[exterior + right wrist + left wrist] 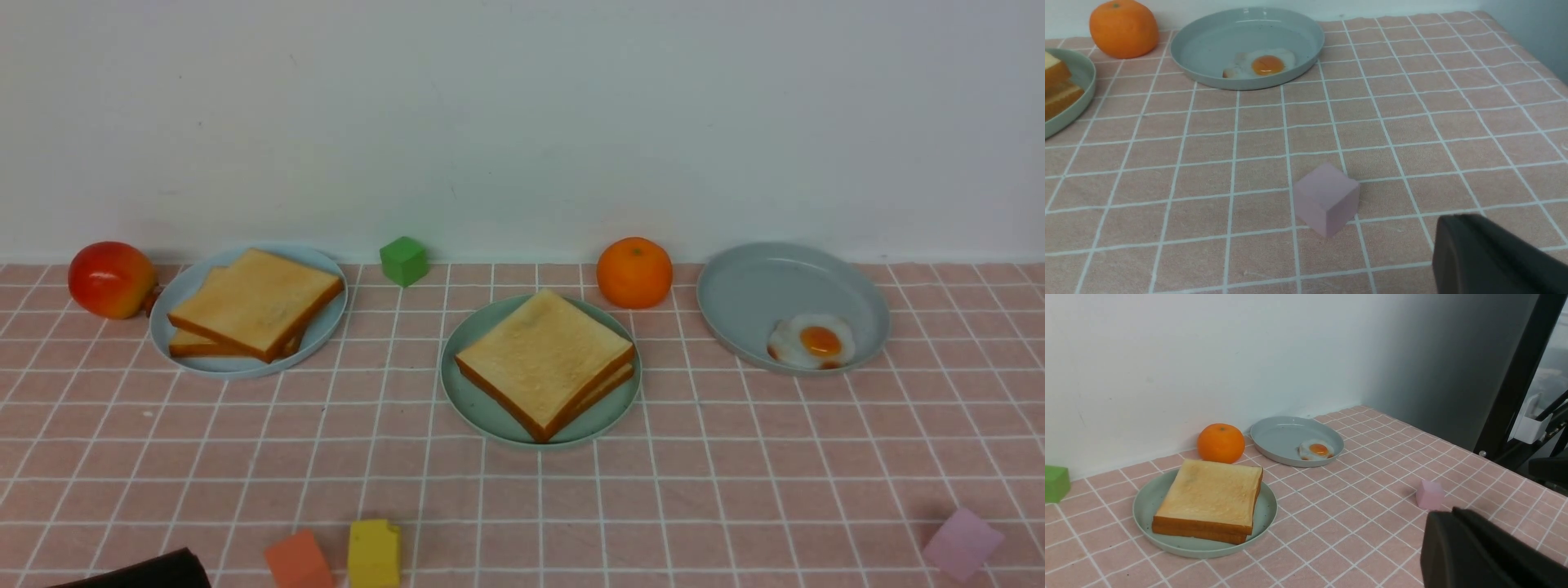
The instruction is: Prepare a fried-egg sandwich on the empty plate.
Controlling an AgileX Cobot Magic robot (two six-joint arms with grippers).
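On the pink checked tablecloth [735, 457] several small things lie around the plates: a green cube [403, 260] near the back wall, an orange [634, 272] just behind the middle plate, a red and yellow apple [111, 278] touching the rim of the left plate, and near the front edge an orange block [299, 559] beside a yellow block [374, 553], with a pale pink cube [962, 542] well apart on the right. The green cube and the orange stand between the plates. The arms are almost out of the front view; only a dark corner shows at the bottom left. The left gripper [1478, 555] appears in its wrist view as a dark body over the cloth, its jaws together, holding nothing. The right gripper [1490, 257] appears the same way, just beside the pink cube, also closed and empty. The mint-green plate [469, 392] in the middle holds two toast slices [545, 359] stacked, the top one turned a little; if an egg is between them cannot be seen. The pale blue plate [326, 327] on the left holds two more toast slices [255, 302], one lying over the other. The grey-blue plate [759, 286] on the right holds one fried egg [812, 341] close to its front rim.
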